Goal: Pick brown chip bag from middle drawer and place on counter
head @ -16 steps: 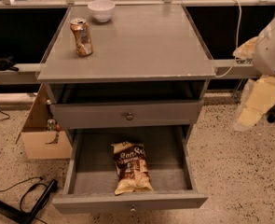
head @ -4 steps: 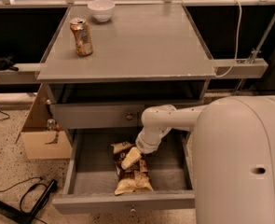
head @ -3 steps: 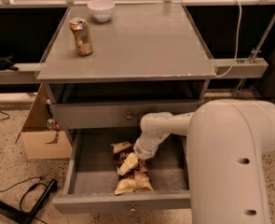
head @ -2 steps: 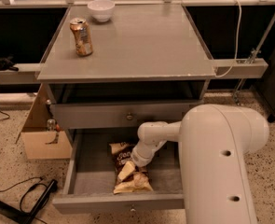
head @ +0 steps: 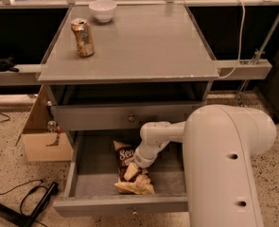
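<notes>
The brown chip bag (head: 125,156) lies lengthwise in the open middle drawer (head: 95,175), near its centre, with its cream end toward the drawer's front panel. My gripper (head: 131,171) reaches down from the right on a bulky white arm (head: 224,164) and sits right on the middle of the bag, covering part of it. The bag rests on the drawer floor. The grey counter (head: 143,41) is above, wide and flat.
A tan-and-orange drink can (head: 83,37) and a white bowl (head: 103,9) stand on the counter's back left. A closed drawer front with a round knob (head: 132,118) sits just above the open drawer. A cardboard box (head: 39,137) and cables (head: 28,200) are on the floor at left.
The arm has come in from the right and reached into the drawer. The gripper is now closing on the bag, which has shifted a little.
</notes>
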### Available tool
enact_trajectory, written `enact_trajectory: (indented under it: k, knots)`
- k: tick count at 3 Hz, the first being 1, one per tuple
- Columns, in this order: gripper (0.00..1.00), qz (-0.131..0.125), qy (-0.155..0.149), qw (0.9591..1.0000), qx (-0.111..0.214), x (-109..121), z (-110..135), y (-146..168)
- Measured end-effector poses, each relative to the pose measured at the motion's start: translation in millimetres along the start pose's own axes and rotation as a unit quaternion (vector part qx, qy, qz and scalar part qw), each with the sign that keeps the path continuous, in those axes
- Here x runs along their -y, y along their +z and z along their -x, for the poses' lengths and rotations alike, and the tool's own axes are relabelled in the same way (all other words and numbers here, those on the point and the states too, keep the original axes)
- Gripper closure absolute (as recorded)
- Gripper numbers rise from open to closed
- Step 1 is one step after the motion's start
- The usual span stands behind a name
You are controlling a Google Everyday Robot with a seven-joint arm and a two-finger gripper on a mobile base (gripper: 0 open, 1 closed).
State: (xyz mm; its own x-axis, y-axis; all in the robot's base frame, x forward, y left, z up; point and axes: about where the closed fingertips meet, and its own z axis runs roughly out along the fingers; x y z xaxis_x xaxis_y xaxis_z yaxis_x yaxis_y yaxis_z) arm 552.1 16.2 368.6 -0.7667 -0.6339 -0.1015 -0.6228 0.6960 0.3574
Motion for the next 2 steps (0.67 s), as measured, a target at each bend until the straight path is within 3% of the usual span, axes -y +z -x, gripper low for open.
enact_trajectory:
  k: [1,2]
  knots:
    - [0.88,0.0,0.0,1.0,0.0,-1,0,-4]
    - [1.0,-0.018,-0.021,0.9996,0.007,-15,-12,-36]
